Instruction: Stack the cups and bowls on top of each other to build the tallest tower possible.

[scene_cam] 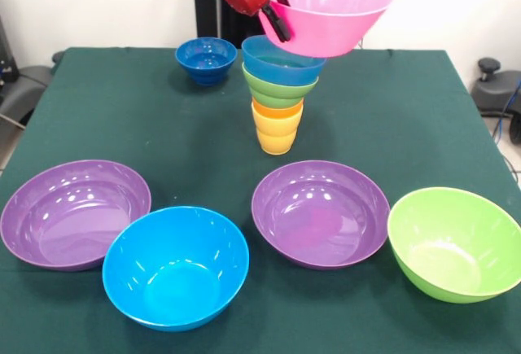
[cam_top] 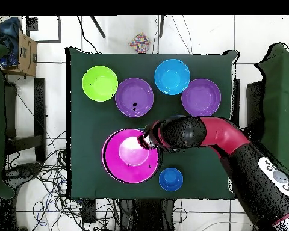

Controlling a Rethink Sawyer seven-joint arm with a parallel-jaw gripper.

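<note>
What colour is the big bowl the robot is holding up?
Pink; the pink bowl in the gripper shows best in the front view.

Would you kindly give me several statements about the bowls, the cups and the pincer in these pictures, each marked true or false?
1. The pincer holds the pink bowl by its rim, tilted in the air above the tower. True.
2. The pink bowl already sits level on the tower. False: it is held aloft and tilted.
3. The light blue bowl is the tower's top piece. True.
4. The small dark blue bowl is part of the tower. False: it stands alone on the table.
5. Two purple bowls lie on the table. True.
</note>
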